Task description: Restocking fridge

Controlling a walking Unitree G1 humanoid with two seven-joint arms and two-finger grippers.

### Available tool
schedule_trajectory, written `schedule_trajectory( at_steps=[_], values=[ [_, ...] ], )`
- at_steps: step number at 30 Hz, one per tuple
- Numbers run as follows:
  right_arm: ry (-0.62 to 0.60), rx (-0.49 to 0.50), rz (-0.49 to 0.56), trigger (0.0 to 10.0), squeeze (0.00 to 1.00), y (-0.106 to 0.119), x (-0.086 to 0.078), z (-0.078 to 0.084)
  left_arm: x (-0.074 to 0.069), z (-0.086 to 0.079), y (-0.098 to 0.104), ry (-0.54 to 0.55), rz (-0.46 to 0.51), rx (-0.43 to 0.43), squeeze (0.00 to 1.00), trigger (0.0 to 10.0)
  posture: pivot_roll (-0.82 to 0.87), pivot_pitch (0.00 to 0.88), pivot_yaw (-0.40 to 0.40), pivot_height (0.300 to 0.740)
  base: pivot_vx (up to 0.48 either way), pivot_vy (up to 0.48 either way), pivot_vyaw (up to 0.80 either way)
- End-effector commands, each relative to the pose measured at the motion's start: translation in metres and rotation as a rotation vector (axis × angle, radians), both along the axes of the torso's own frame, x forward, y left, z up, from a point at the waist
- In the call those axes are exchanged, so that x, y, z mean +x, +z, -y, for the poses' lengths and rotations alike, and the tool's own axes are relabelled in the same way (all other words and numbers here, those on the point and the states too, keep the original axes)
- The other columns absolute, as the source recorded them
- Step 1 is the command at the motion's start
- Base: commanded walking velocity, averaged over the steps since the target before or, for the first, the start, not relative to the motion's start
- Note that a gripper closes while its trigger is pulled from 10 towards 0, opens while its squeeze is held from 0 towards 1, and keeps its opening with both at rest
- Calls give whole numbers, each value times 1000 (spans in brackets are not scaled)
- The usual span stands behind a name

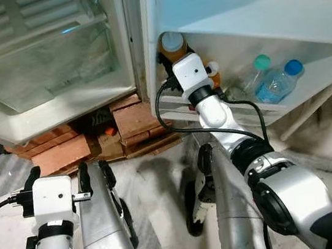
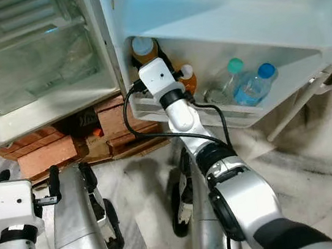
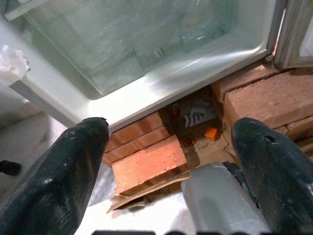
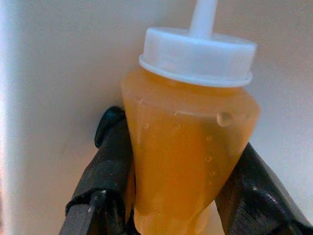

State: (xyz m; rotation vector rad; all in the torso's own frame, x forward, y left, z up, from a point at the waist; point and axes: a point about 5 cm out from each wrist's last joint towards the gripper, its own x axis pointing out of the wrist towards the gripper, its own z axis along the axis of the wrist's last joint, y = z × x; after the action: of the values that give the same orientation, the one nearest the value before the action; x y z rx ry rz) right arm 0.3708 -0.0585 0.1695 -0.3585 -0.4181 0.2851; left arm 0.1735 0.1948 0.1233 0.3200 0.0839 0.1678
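Fridge [image 1: 55, 84] standing open across the upper frame, its door shelf [image 1: 309, 89] at upper right already carrying two blue water bottles [image 1: 275, 84] and a small orange bottle [image 1: 213, 74]. Right pincer [image 4: 171, 196] is clenching the orange juice bottle [image 4: 188, 147] at the shelf's left end, apparently seating it upright beside the others. Left pincer [image 3: 171, 161], released and spread, is idling at lower left above bricks [image 1: 65, 154] propping the fridge.

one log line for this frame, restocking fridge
right gripper shut on orange juice bottle at door shelf | left gripper open, idle, low | two water bottles on shelf
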Motion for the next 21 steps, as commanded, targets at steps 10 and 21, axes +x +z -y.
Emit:
schedule_trajectory(
  at_steps=[10, 21],
  values=[
    [-36, -21, -104, 10000, 0, -24, -5, -9, -30, 1, 12, -1, -44, 28, 0, 10000, 360, 509, -76, 500, 0, 0, 0],
    [-188, 125, -381, 10000, 0, -54, 1, 28, -28, 3, 15, -11, -61, 25, 0, 10000, 356, 512, -73, 500, 0, 0, 0]
  ],
)
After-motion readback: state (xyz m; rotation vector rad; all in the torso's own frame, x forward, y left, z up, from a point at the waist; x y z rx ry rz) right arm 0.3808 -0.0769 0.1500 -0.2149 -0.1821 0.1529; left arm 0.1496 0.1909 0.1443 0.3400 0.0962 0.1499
